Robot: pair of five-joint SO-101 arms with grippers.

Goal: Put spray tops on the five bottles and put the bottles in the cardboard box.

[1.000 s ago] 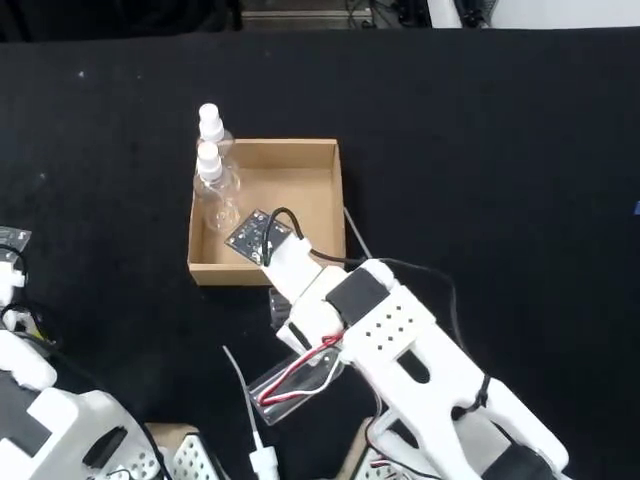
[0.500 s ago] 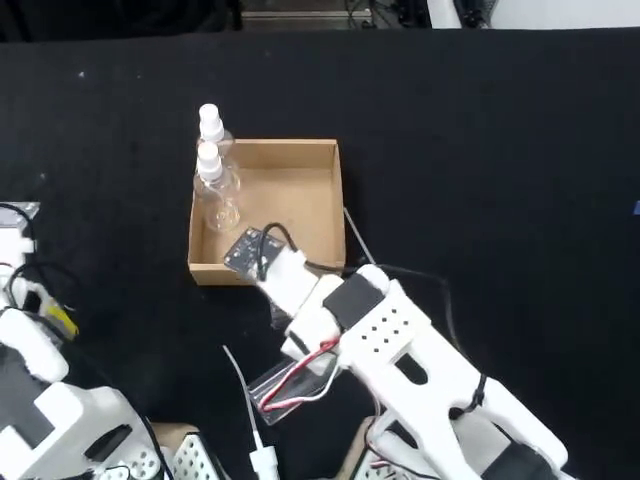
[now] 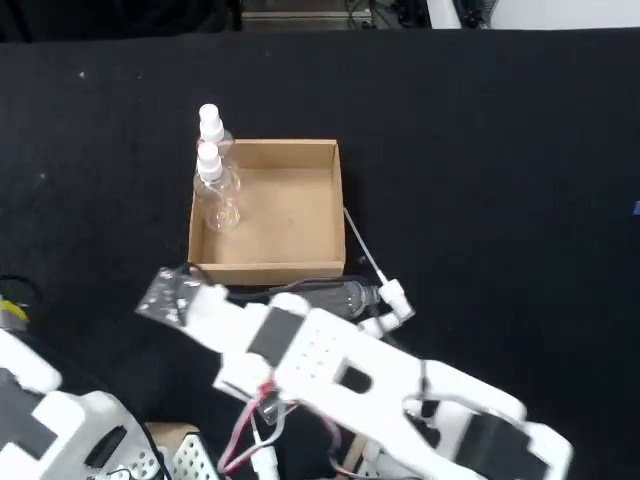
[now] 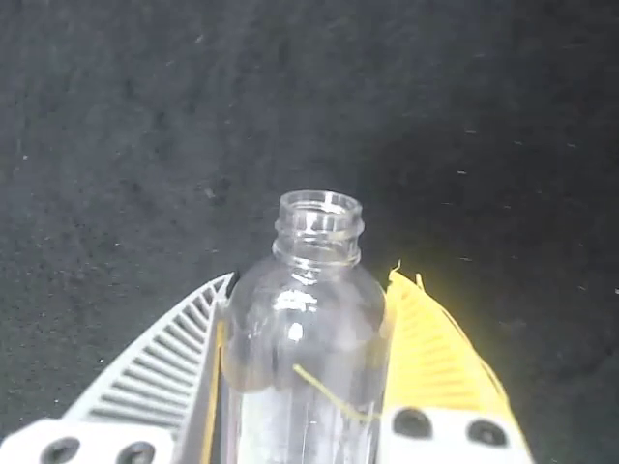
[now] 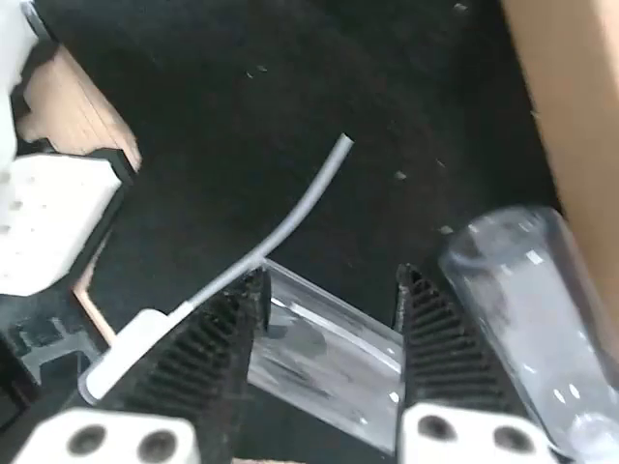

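In front of the cardboard box (image 3: 290,215), the right gripper (image 5: 329,280) is hovering wide-jawed astride a lying bare bottle (image 5: 329,362), probably on its way to a spray top, while the left gripper (image 4: 311,280), well off the box's near-left corner, is clamping an open-necked bottle (image 4: 305,329), seemingly awaiting the loose spray top (image 5: 126,353).

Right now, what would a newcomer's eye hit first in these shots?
Probably the big white arm sprawled across the table in front of the cardboard box, with two capped bottles standing at the box's far left corner. Next, the left gripper clamped on an uncapped bottle, neck open. The right gripper sits open over a clear bottle lying on the table.
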